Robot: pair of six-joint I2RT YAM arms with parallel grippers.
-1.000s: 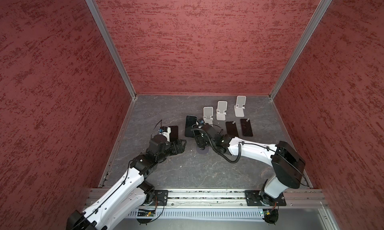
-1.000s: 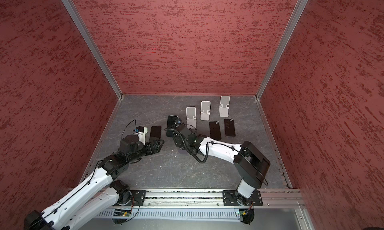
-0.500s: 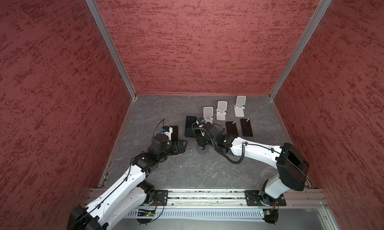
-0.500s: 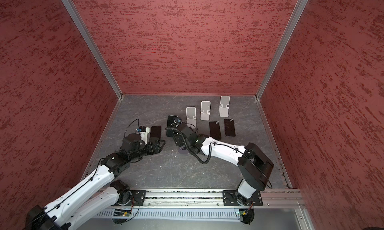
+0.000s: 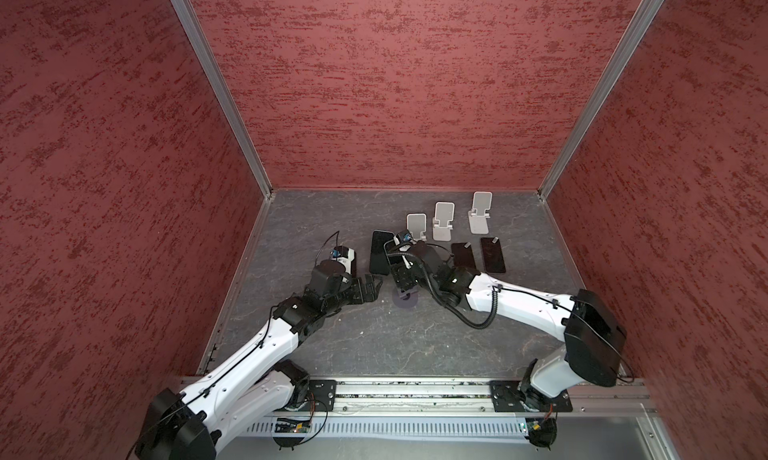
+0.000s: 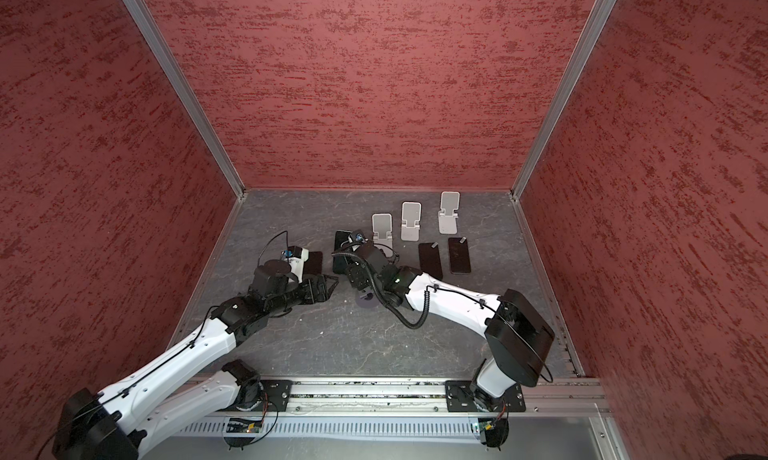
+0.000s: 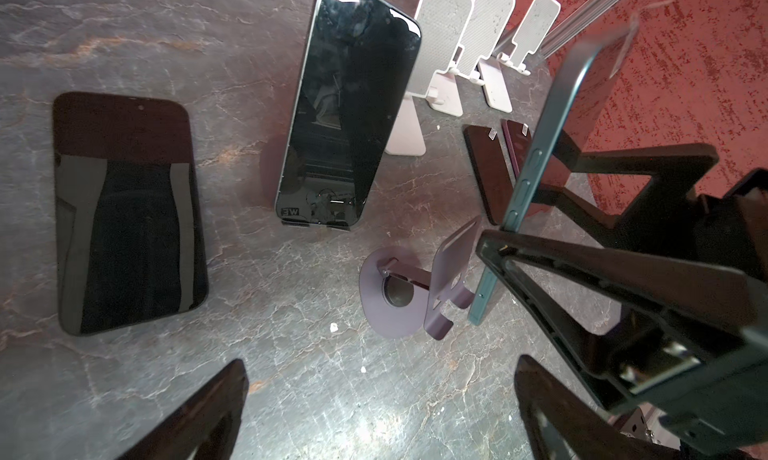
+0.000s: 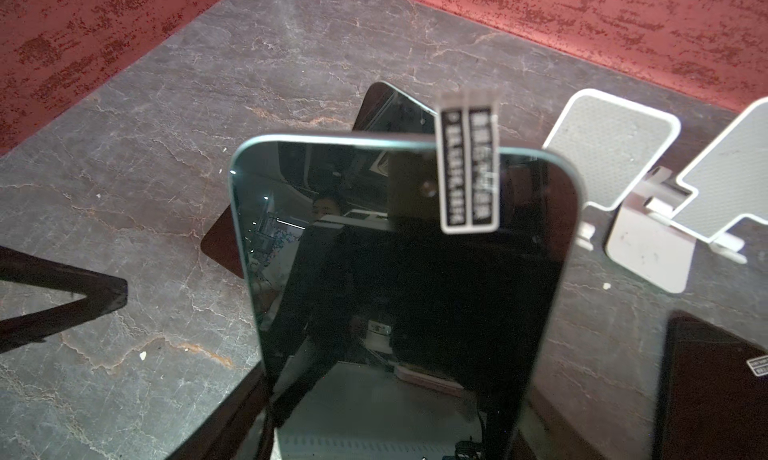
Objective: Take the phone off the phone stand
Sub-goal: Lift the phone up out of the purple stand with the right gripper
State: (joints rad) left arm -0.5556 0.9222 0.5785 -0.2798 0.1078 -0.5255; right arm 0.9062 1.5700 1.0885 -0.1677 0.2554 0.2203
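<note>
Left wrist view: right hand (image 7: 521, 194) grips phone (image 7: 557, 104) beside stand (image 7: 399, 300).

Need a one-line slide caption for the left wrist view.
Right gripper holds a teal-edged phone upright beside the purple stand; left gripper open.

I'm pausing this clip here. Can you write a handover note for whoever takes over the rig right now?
The right end effector is shut on the teal-edged phone, held near upright.
The left end effector is open and empty, hovering nearby.
The purple stand sits on the table with its cradle empty. The phone's lower end is close beside it.
Done: the phone appears lifted off.
Left: carry it clear and probably lay it by the flat phones.
</note>
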